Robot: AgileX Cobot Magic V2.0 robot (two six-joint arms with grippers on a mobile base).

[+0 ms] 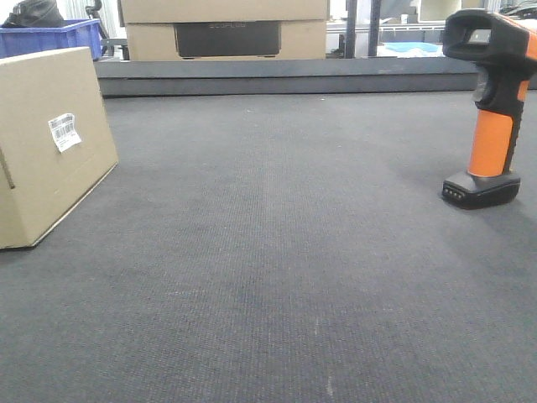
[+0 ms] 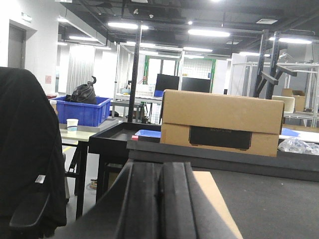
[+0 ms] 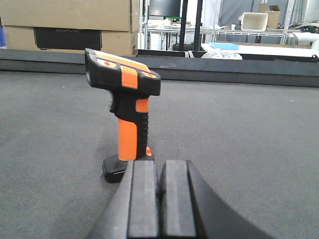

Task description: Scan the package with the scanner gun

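Closed, empty right gripper (image 3: 158, 199) faces the scanner (image 3: 125, 112); likely light, rigid, top-heavy, best gripped at its orange handle (image 3: 130, 139).

Dark grey carpet-like worktop (image 1: 277, 252), raised black ledge (image 1: 285, 77) along its far edge. Large cardboard box (image 2: 222, 121) with a dark panel sits on the ledge, upper centre. Blue crate (image 2: 82, 110) with a black bag (image 2: 83, 93) on a side table, left. Black jacket (image 2: 27, 149) at far left. White walls, exposed dark ceiling with strip lights (image 2: 208, 33), metal racking (image 2: 271, 74) right.
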